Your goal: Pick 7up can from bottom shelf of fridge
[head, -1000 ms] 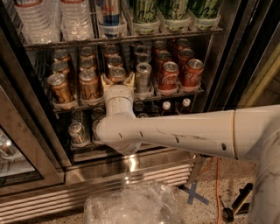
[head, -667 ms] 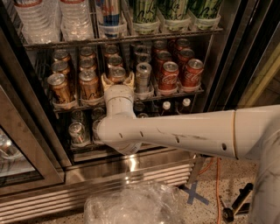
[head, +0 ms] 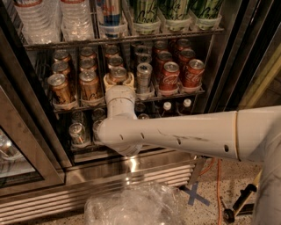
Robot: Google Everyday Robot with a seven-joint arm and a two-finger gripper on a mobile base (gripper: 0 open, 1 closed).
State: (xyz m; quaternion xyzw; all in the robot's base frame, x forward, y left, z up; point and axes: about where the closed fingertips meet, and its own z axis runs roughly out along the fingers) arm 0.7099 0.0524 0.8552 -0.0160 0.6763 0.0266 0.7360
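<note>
The fridge (head: 221, 66) stands open in front of me. Its bottom shelf (head: 83, 146) holds silver-topped cans (head: 77, 132) at the left and white-capped bottles (head: 167, 106) at the right. I cannot tell which can is the 7up can. My gripper (head: 118, 80) is at the end of the white arm (head: 175, 134). It reaches into the fridge at the front of the rack above the bottom shelf, at a brown can (head: 117, 74). The arm hides the middle of the bottom shelf.
The middle rack holds brown cans (head: 89, 83), a silver can (head: 143, 74) and red Coca-Cola cans (head: 170, 75). Water bottles (head: 74, 17) and green cans (head: 145, 11) stand higher up. A clear plastic bag (head: 131, 204) lies on the floor below the steel grille (head: 66, 197). A glass door (head: 17, 149) is at the left.
</note>
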